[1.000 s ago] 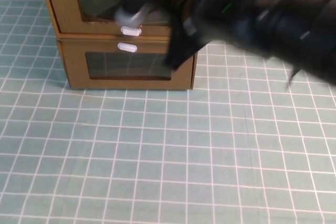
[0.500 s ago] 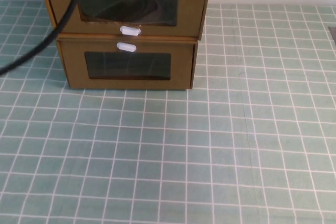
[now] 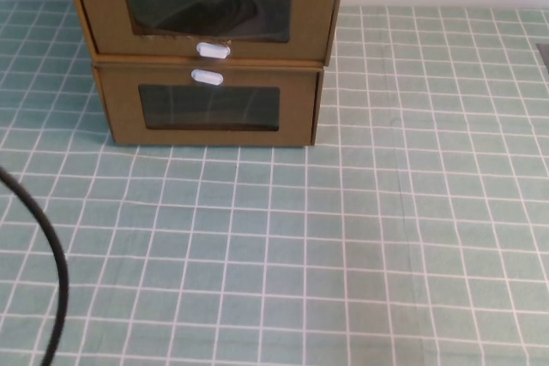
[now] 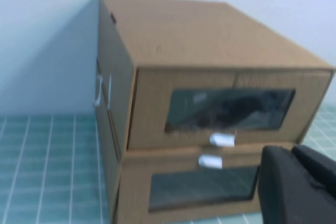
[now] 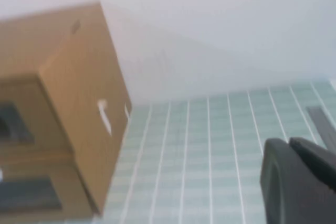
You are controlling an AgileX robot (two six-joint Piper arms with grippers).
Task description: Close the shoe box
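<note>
- High view: the arm that covered the shoe box (image 3: 206, 10) a second ago is gone; you see only a black cable (image 3: 51, 255). The drawer looks nearly flush above the lower drawer (image 3: 210, 107), so it seems closed.
- Left wrist view: the left gripper (image 4: 296, 187) hangs before the stack, apart from it; I cannot tell its grip.
- Right wrist view: the right gripper (image 5: 299, 182) is well beside the box, touching nothing; grip unclear.

Shoe box (image 3: 206, 13) atop twin drawer; brown cardboard; pushed in flush.
</note>
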